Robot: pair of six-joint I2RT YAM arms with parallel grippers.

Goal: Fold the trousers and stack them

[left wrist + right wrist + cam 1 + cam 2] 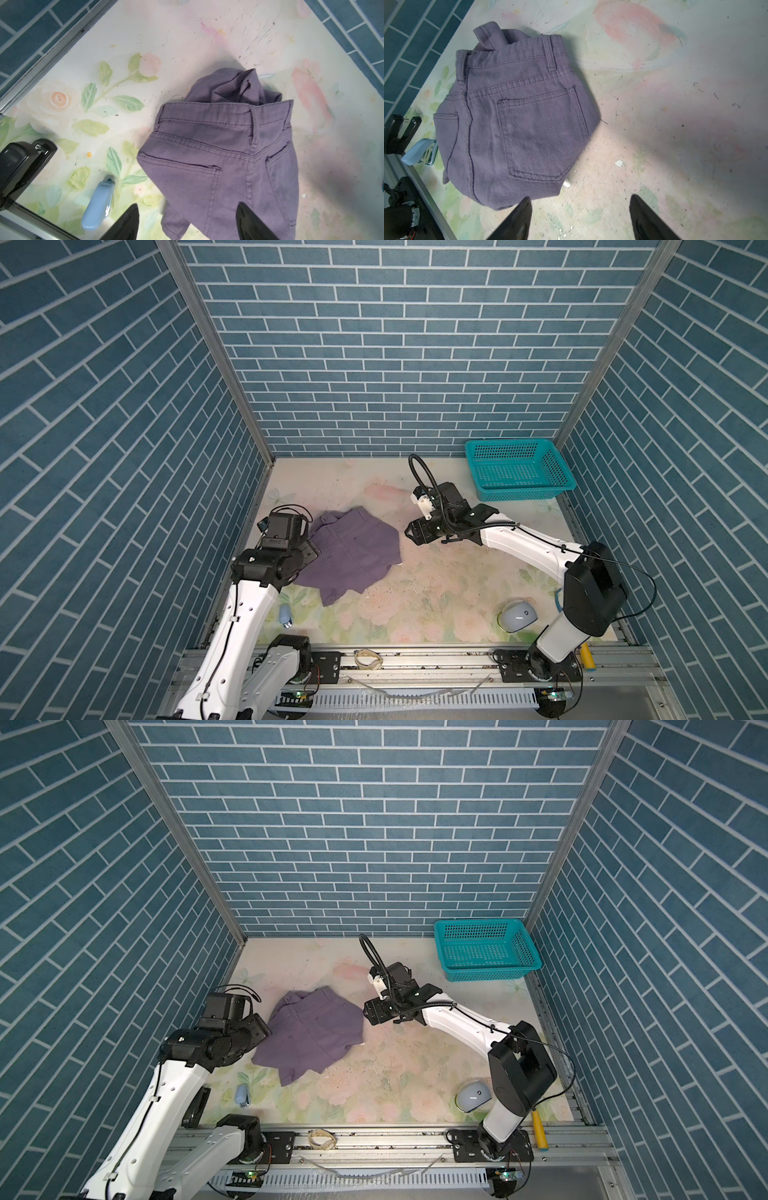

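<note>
On the floral table (436,597), trousers (353,549) in a folded heap.

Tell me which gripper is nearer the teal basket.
Right. The right gripper hovers mid-table just right of the trousers, the teal basket beyond it in the far right corner. The left gripper is at the trousers' left edge, farther off.

The dusty-purple trousers (351,549) lie folded into a compact, slightly rumpled bundle, seat up, with the back pockets and waistband showing. They rest flat, well apart from the teal basket (524,488), off to its left.
</note>
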